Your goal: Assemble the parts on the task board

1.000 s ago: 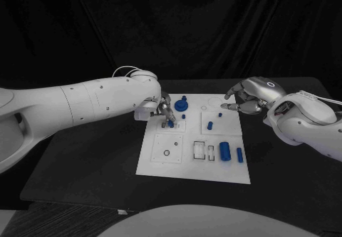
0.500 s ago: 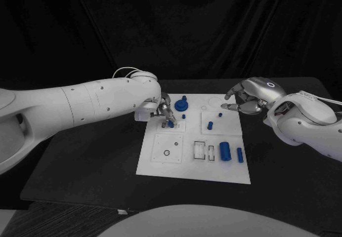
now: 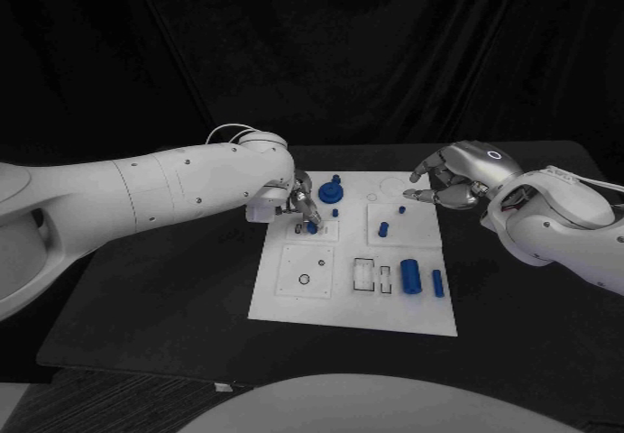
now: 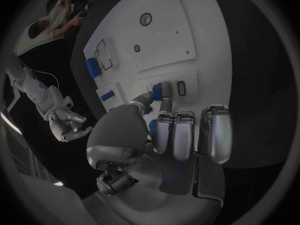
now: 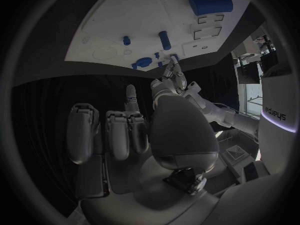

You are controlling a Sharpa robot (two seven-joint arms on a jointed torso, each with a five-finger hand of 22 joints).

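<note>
In the head view, the left hand (image 3: 297,203) sits left of centre, over the upper-left part of the white task board (image 3: 289,289), which lies in the middle of the black table (image 3: 169,298). Its fingers (image 4: 164,92) pinch a small blue peg (image 3: 311,226) and hold it at a rectangular recess in the board's upper-left section; the left wrist view shows the peg (image 4: 157,91) clamped between two fingertips just beside a dark slot. Whether it is already seated I cannot tell. Just right of that hand stands a blue round gear-like part (image 3: 332,191) near the board's top edge, then a short blue peg (image 3: 385,229) upright in the middle. Lower right on the board lie a large blue cylinder (image 3: 409,275) and a slimmer blue bar (image 3: 437,284), both loose. At upper right the right hand (image 3: 451,180) hovers at the board's top-right corner, fingers partly curled and apart, holding nothing. The step in hand looks like inserting the small peg; the next move probably calls for pressing straight down, keeping the peg square to its hole, then letting go.
</note>
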